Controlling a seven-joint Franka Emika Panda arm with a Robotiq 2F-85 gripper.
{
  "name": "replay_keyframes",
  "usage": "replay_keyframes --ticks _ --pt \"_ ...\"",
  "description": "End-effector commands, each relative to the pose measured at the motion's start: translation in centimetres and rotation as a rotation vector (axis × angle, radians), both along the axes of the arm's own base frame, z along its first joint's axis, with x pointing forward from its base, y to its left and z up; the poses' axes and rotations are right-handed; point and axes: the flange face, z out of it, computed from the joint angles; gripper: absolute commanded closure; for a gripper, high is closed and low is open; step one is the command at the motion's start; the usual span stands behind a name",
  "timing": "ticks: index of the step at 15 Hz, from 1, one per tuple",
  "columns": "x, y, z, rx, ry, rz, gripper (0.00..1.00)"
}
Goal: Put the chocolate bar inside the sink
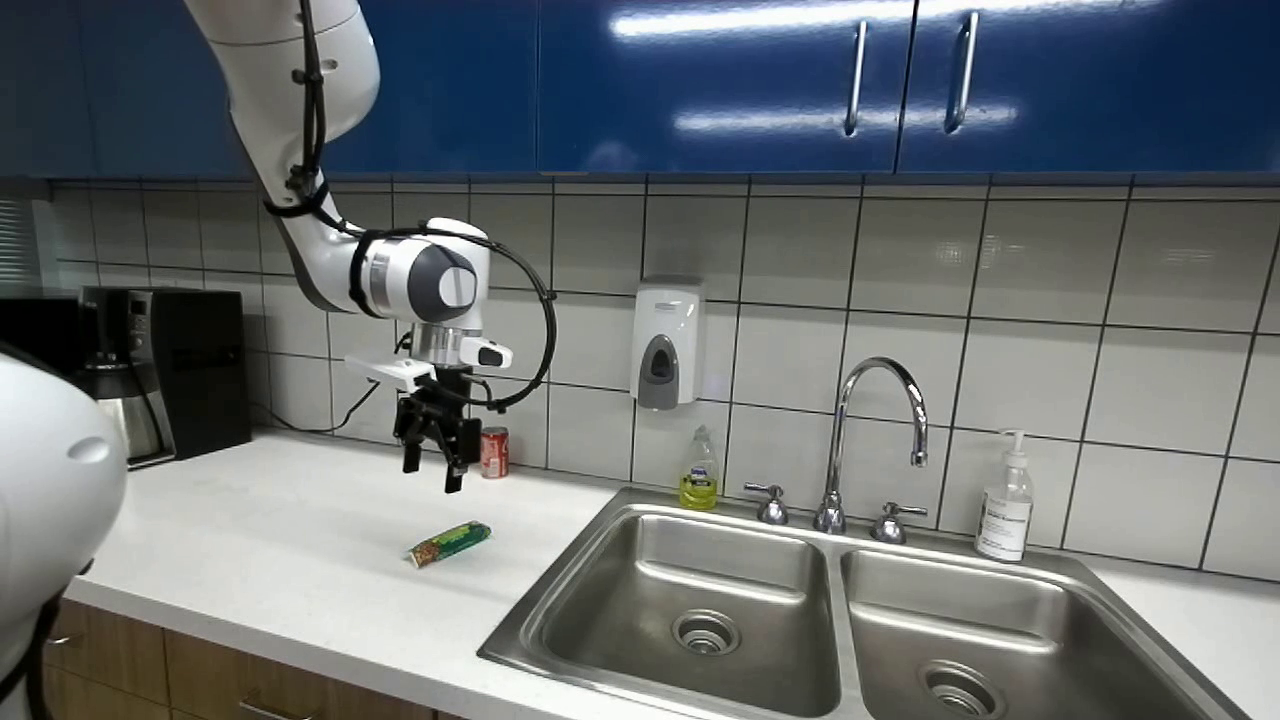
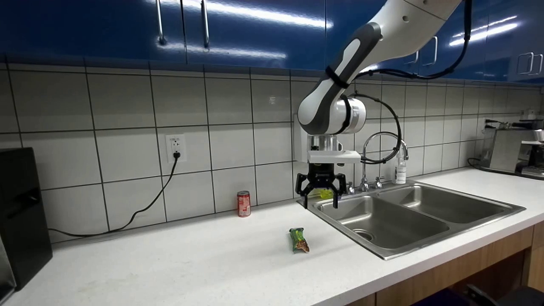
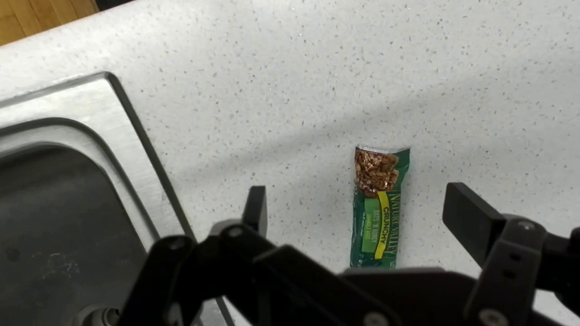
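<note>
The black 2-fingered tool point(image 2: 321, 203) hangs released, jaws apart, above the white speckled desk point(image 2: 191, 255). On that desk, near the stainless-steel 2-basin sink point(image 1: 843, 630), lies a flat, green-wrapped, elongated bar point(image 3: 377, 217).

In an exterior view, a high, reflective gloss is shown by the cupboards point(image 1: 700, 90) at twelve o'clock. At three, smooth tiles point(image 1: 1030, 370) are given a soft sheen. At five, the sink point(image 1: 720, 575) is formed of brushed-looking steel; at four, the faucet point(image 1: 836, 450) is finished in mirror-bright chrome. At eight, the drawers point(image 1: 215, 660) are faced in wood-like panels. In the wrist view, the smooth worktop point(image 3: 281, 86) is finely speckled; at four o'clock, the granola bar point(image 3: 376, 217) is wrapped in creased, shiny film. A matt finish is borne by the claw point(image 3: 355, 203).
</note>
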Motion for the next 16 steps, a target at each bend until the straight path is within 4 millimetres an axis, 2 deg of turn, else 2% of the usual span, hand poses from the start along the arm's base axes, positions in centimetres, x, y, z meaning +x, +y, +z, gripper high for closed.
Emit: replay_keyframes --ticks 1,9,16 --pt "-0.5 -0.1 -0.1 -0.031 -0.001 0.001 0.0" --pt "-0.8 -0.5 -2.7 -0.084 0.023 -0.017 0.0" --pt "1.4 -0.6 -5.3 -0.097 0.001 -0.043 0.0"
